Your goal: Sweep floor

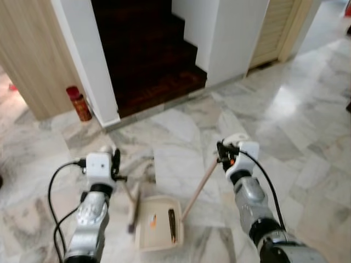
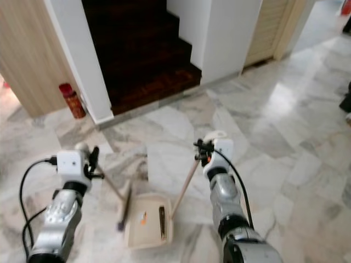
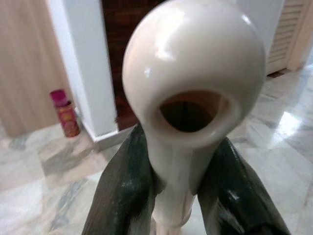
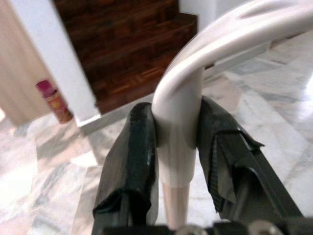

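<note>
We see the left gripper (image 3: 188, 196) with its jaws pressed against the cream rounded top of the broom handle (image 3: 190, 88), one black finger (image 3: 122, 191) on each side of the neck just under the knob. In the head view this handle slants down toward the lower middle of the frame, where the dark broom head (image 1: 133, 211) rests on the marble floor (image 1: 296, 126), just beside the left rim of the dustpan (image 1: 143, 239).

The right gripper (image 4: 178, 161) pinches the pale curved grip of the dustpan handle (image 4: 178, 127), its jaws closed snugly on the tube below the bend. From there the wooden shaft (image 1: 198, 189) runs down to the cream dustpan at the bottom centre of the frame. Inside the pan lie a small orange scrap (image 1: 153, 220) and a dark, thin, stick-like object (image 1: 171, 224); we cannot tell what either is.

In the upper part of the frame, dark wooden stairs (image 1: 148, 55) rise between white walls (image 1: 88, 60), and a red-capped canister (image 1: 79, 103) stands on the floor at the upper left, near a wood-panelled wall (image 1: 27, 55).
</note>
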`<state>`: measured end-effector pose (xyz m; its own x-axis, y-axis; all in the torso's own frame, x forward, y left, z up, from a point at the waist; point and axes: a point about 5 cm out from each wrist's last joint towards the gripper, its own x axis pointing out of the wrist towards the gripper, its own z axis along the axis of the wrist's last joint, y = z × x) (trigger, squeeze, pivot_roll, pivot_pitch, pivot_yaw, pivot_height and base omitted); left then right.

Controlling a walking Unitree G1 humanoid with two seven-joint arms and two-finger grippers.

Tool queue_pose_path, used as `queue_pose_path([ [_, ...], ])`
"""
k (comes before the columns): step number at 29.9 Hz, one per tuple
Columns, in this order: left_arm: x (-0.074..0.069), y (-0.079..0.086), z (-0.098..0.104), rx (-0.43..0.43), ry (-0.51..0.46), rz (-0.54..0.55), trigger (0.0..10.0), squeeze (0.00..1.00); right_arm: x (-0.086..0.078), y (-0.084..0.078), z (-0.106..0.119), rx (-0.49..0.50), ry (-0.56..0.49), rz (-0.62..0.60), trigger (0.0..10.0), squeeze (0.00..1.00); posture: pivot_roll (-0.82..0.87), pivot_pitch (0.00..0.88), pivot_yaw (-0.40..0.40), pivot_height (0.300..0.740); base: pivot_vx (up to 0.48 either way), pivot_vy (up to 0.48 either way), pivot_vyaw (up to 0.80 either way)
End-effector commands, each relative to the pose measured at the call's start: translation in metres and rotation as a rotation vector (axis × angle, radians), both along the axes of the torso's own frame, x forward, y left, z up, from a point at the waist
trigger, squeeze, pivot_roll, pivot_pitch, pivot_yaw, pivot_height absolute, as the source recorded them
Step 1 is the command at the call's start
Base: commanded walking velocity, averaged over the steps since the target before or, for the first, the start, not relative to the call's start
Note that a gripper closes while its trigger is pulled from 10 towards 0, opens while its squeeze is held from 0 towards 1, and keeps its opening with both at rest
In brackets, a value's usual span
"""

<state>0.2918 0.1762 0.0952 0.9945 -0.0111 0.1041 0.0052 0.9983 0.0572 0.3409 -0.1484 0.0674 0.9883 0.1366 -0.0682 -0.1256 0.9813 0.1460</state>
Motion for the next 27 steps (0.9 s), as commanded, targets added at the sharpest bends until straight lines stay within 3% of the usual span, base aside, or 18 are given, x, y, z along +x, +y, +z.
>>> queue_pose_path([
  [1, 0.0025, 0.0071, 0.0118, 0.025, -0.052, 0.018, 10.0, 0.0, 0.0075, 0.0054, 0.0138, 0.002, -0.056, 0.016, 10.0, 0.0, -0.02, 0.006, -0.008, 0.74, 0.0, 0.409, 0.0],
  [22, 0.0025, 0.0037, 0.0103, 0.035, -0.043, -0.001, 10.0, 0.0, 0.0033, 0.0082, 0.0091, -0.02, -0.052, 0.05, 10.0, 0.0, -0.02, 0.0, 0.0, 0.74, 0.0, 0.408, 0.0],
  [27, 0.0026, 0.0029, 0.01, 0.034, -0.042, -0.008, 10.0, 0.0, 0.0027, 0.008, 0.0087, -0.029, -0.054, 0.053, 10.0, 0.0, -0.03, 0.0, 0.002, 0.74, 0.0, 0.41, 0.69],
])
